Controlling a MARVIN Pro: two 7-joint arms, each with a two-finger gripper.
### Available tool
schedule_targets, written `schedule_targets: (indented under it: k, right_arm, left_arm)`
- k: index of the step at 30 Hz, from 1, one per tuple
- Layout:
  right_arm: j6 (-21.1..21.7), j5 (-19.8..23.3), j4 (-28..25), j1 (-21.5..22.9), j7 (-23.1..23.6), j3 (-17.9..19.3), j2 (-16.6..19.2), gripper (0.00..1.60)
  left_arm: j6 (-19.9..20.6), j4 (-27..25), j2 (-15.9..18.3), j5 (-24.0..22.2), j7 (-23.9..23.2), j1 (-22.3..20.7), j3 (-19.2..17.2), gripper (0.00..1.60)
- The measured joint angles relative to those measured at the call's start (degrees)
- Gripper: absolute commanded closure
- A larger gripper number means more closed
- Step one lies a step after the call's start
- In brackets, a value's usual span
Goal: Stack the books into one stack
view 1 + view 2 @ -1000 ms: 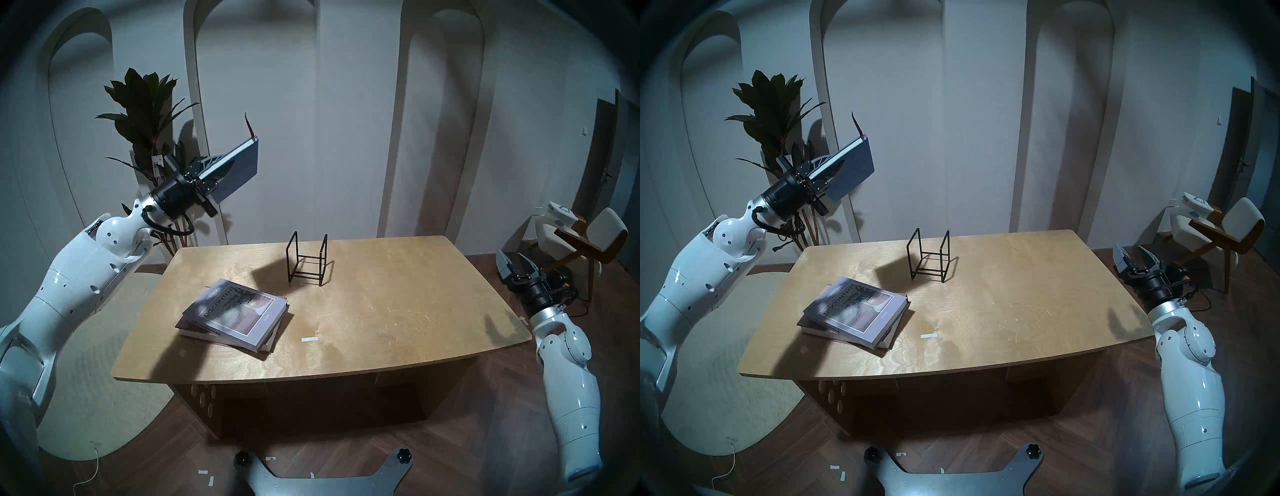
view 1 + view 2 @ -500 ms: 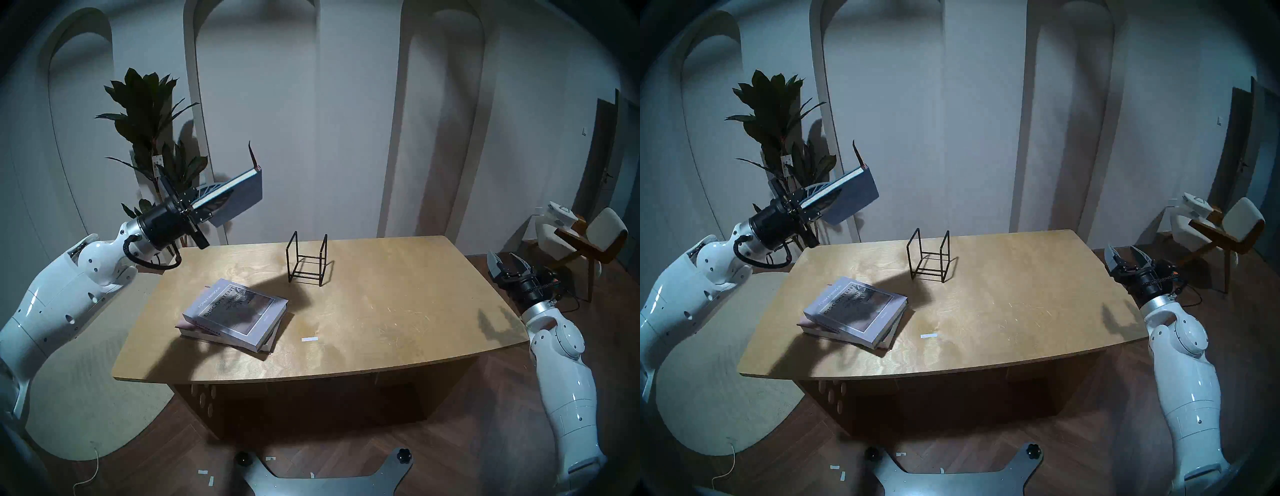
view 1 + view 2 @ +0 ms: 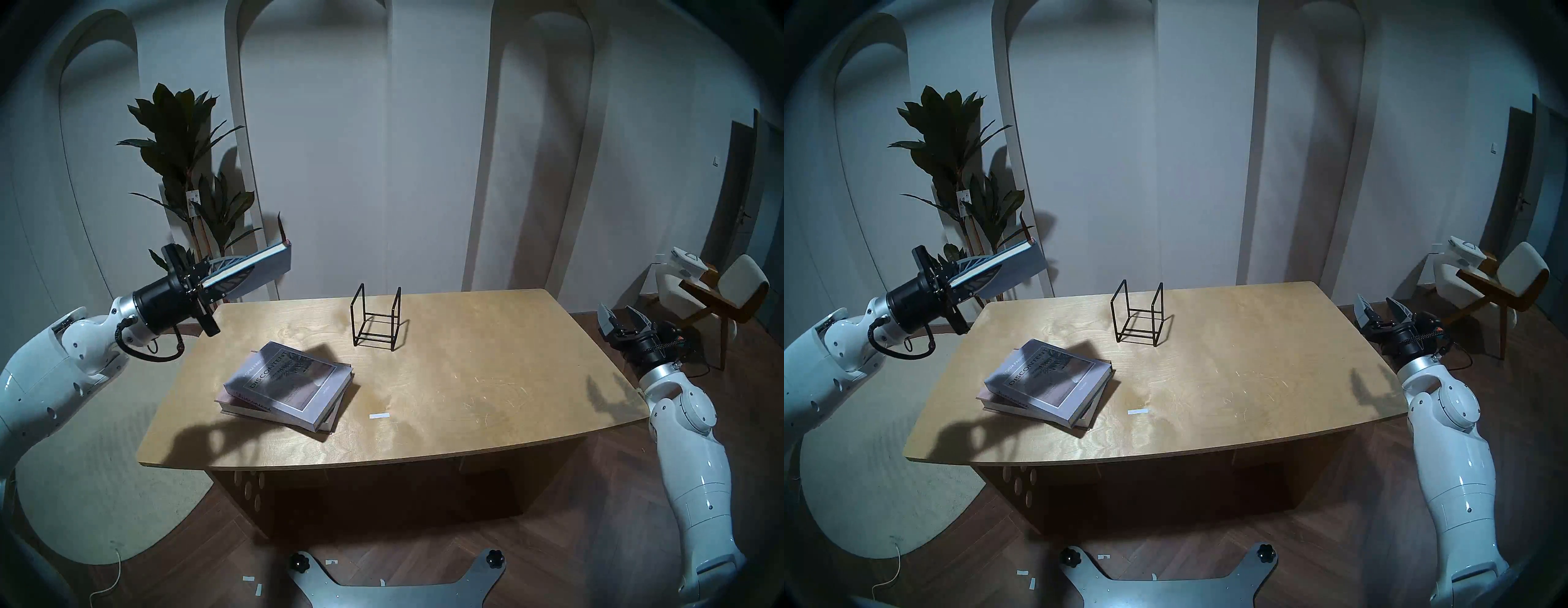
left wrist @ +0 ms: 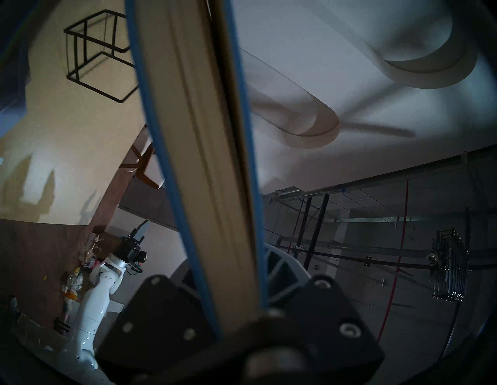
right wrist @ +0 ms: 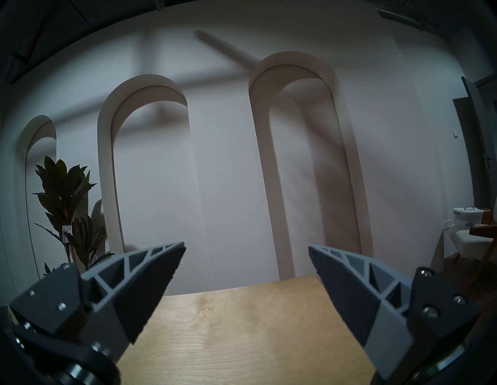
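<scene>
head stereo left shows the left tool (image 3: 220, 282) pinching the thin blue book (image 3: 271, 271) by one end, up in the air beyond the table (image 3: 466, 382) corner — light and stiff, doesn't droop. right tool (image 3: 621, 325) spread, idle. discontent book (image 3: 288, 384) lies on the brown book (image 3: 335, 418).

Head pair looks down on the wooden table (image 3: 445, 382) from above its near edge. Left wrist view, rolled sideways, shares the black wire rack (image 4: 99, 53); right wrist view faces the arched wall (image 5: 228, 161) level.

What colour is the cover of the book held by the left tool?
Blue. The thin book in the left tool has a plain blue cover with pale page edges, clearest in the head stereo left view.
</scene>
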Motion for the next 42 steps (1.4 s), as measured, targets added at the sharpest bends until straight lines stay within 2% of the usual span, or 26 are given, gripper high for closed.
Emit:
schedule_targets:
  k: [8,18,42]
  right_arm:
    - [-0.14,0.08,0.5,0.51,0.89,0.03,0.01,0.0]
    - [-0.32,0.36,0.89,0.85,1.61,0.06,0.0,0.0]
    - [-0.59,0.58,1.39,1.25,2.45,0.12,0.0,0.0]
  left_arm:
    - [0.8,-1.96,2.2,2.78,-3.82,6.15,-0.83,1.6]
    - [1.02,0.28,-0.32,2.84,-4.5,6.92,-3.02,1.6]
    - [1.07,9.92,-10.98,2.83,8.16,6.76,-2.03,1.6]
